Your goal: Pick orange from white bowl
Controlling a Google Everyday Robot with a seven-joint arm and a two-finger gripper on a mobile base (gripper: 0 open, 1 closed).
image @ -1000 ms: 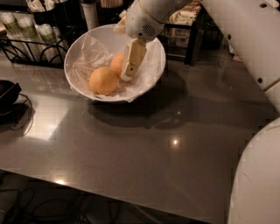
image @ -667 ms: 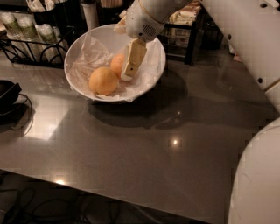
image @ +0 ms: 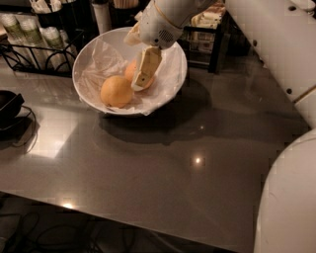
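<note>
The white bowl stands tilted on the grey table, lined with crinkled translucent wrap. The orange, pale yellow-orange and round, lies at the bowl's front left. A smaller, deeper reddish-orange fruit lies behind it to the right. My gripper reaches down into the bowl from above, over the smaller fruit and partly hiding it. It sits just right of the orange and does not hold it.
A black wire rack with pale jars stands at the back left. Dark cups stand behind the bowl. A black object with cables lies at the left edge. My white arm crosses the right side.
</note>
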